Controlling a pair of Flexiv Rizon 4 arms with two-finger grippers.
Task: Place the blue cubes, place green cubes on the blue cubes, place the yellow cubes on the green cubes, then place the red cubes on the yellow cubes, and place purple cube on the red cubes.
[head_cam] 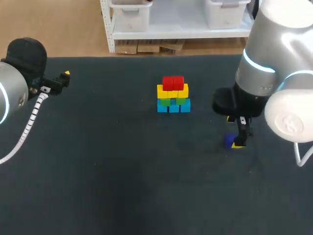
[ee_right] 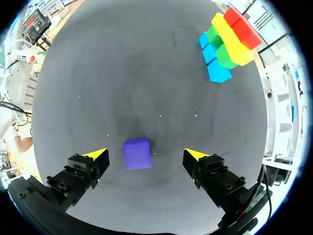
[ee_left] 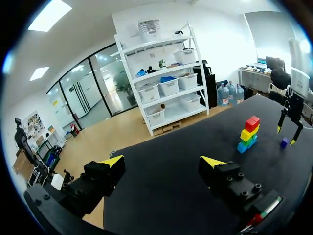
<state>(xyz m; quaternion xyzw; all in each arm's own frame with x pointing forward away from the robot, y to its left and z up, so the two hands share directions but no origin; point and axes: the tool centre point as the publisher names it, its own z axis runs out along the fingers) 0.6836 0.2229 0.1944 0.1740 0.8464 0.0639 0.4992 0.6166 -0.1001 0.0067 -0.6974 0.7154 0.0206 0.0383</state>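
1. The purple cube [ee_right: 136,153] sits flat on the dark surface [head_cam: 122,171], alone, to the right of the stack [head_cam: 173,95] and nearer me, well apart from it.
2. My right hand [ee_right: 145,155] is down over that cube with its fingers spread wide. The cube lies between them with a gap showing on each side, a little closer to one finger than the other. Nothing is gripped.
3. From the head view the right hand hides part of the cube, so I cannot tell whether the yellow tips reach the surface.
4. The stack stands near the middle of the surface toward its far edge. The blue cubes [head_cam: 173,107] are on the bottom, the green cubes [head_cam: 173,101] rest on them, the yellow cubes [head_cam: 172,91] come next and the red cubes [head_cam: 173,82] are on top. The layers look squarely seated, each touching the one below.
5. Nothing lies on the red cubes.
6. My left hand [ee_left: 163,161] hangs over the far left of the surface, well apart from the stack. Its fingers are wide open and hold nothing, with only bare surface between them.
7. In the left wrist view the stack and the right hand show far ahead, side by side.
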